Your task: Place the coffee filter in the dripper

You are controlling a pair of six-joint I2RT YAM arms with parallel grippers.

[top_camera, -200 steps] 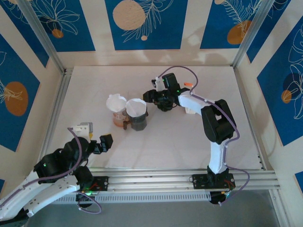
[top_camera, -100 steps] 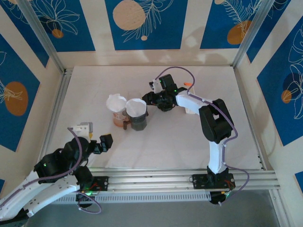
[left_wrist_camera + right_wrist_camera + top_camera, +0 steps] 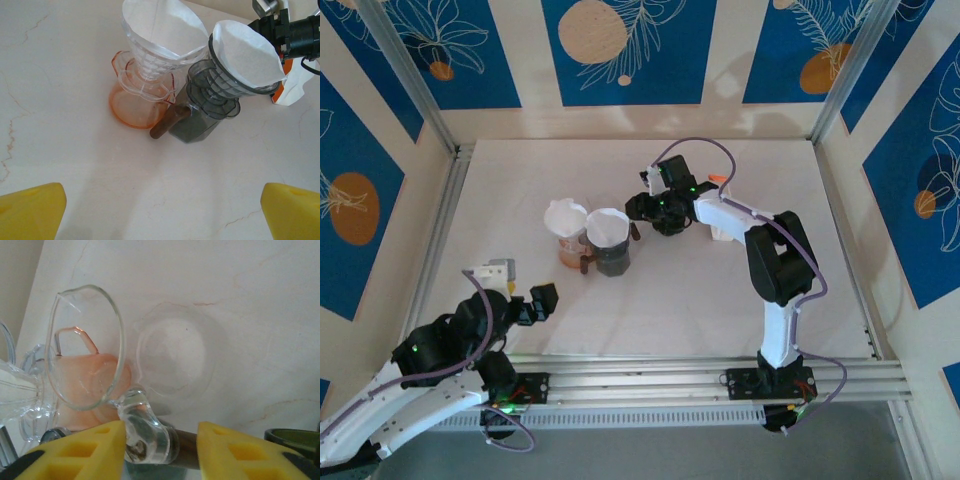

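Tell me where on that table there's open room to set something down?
Bare table lies between the dark dripper and the near rail, right of the left gripper; also the far-left corner behind the orange dripper. Crowded: the middle, drippers side by side, right gripper beside them.

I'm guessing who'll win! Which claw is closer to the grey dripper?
Right. The right claw is close beside the grey dripper; the left claw sits far off by the near edge.

Overhead view facing down, close wrist views, sharing orange dripper (image 3: 567, 248) (image 3: 134, 102)

grey dripper (image 3: 201, 126) — white filter (image 3: 245, 52) inside
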